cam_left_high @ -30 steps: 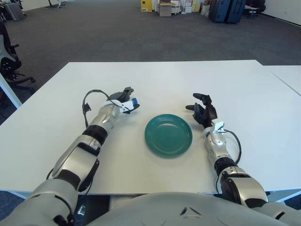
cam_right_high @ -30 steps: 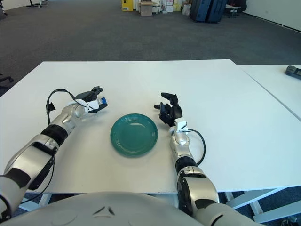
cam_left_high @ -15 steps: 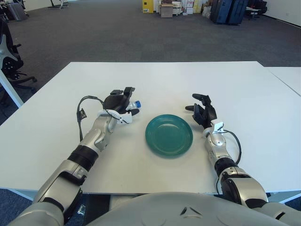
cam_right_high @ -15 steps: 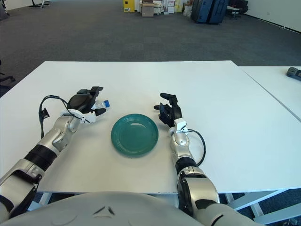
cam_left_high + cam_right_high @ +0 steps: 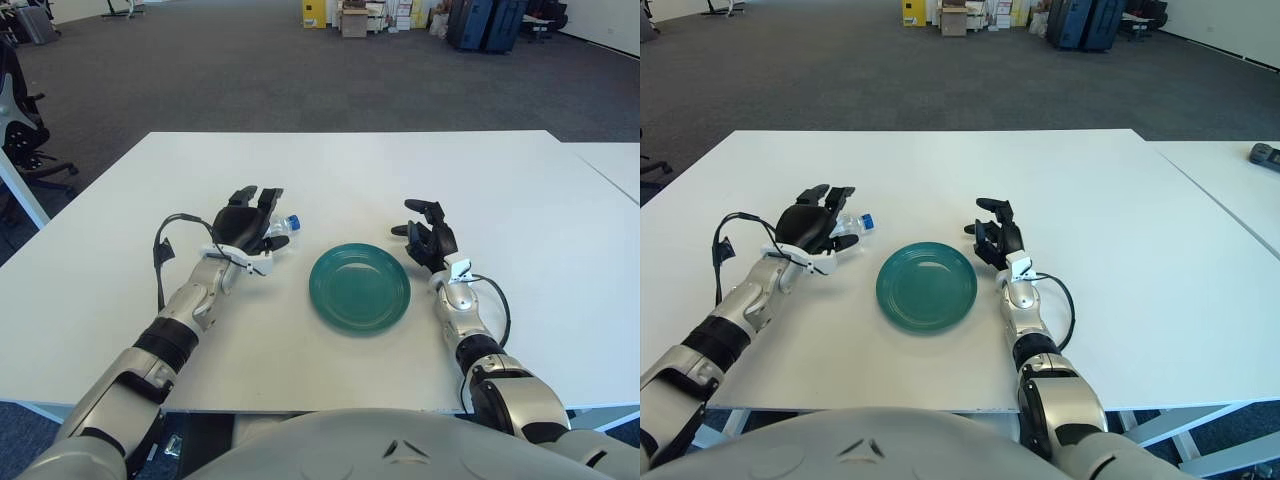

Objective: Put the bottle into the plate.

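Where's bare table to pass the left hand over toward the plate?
The strip between the left hand, over the bottle, and the green plate is bare. The plate itself holds nothing. Its far side is tighter: the right hand shows close beside that rim.

left hand (image 5: 245, 222): forward, fingers extended, relaxed | right hand (image 5: 428, 236): idle, upright, fingers loosely apart
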`<state>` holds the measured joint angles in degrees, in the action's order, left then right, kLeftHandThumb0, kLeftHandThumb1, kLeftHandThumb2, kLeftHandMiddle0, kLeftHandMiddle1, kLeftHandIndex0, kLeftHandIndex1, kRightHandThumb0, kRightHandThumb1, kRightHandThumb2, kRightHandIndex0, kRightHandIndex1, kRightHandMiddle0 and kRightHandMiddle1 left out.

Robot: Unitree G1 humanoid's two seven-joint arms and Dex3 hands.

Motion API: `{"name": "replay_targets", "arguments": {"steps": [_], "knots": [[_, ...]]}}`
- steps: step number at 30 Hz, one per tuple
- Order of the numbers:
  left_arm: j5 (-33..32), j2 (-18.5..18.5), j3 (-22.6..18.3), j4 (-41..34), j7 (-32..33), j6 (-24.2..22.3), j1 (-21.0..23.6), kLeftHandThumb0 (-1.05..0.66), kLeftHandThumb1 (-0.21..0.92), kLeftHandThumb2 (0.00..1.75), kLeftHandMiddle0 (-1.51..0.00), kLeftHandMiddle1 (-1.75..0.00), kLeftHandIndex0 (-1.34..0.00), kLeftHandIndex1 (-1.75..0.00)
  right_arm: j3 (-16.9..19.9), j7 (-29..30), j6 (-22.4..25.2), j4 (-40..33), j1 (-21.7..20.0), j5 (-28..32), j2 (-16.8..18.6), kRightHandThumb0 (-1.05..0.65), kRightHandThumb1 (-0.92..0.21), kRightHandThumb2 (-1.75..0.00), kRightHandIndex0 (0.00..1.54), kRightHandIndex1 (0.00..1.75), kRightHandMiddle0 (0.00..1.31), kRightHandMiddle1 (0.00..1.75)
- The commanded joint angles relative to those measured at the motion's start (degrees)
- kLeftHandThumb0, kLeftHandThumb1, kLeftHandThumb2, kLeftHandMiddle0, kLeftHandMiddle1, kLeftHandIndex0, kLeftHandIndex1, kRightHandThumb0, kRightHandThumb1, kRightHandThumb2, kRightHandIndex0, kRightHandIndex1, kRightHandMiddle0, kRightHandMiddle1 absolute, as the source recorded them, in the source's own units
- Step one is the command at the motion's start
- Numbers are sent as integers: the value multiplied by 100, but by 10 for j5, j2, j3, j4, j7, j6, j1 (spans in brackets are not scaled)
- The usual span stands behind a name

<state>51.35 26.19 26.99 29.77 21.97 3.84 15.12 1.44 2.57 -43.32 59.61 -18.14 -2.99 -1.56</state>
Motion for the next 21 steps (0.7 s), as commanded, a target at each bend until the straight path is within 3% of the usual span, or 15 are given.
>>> {"name": "replay_targets", "arguments": {"steps": [1,11,15,21], "knots": [[13,4,14,85,57,33,27,-91,92,67,-33,-11,0,-79,-14,7,-5,49,91,-24,0,-57,-92,-76,62,100,5,114],[11,-5,24,163,125,78,49,-90,92,48,-48,-18,0,-101,-15,3,-7,48,90,-18,-2,-61,-92,-80,62,101,7,117],[13,-11,28,174,127,65,55,-96,92,44,-48,-20,0,-98,-13,0,-9,48,90,-15,-2,-61,-92,-81,61,101,9,118],[7,-18,31,173,77,29,58,-104,92,49,-42,-17,0,-89,-12,-3,-10,50,88,-14,-2,-61,-92,-80,64,102,10,119]]}}
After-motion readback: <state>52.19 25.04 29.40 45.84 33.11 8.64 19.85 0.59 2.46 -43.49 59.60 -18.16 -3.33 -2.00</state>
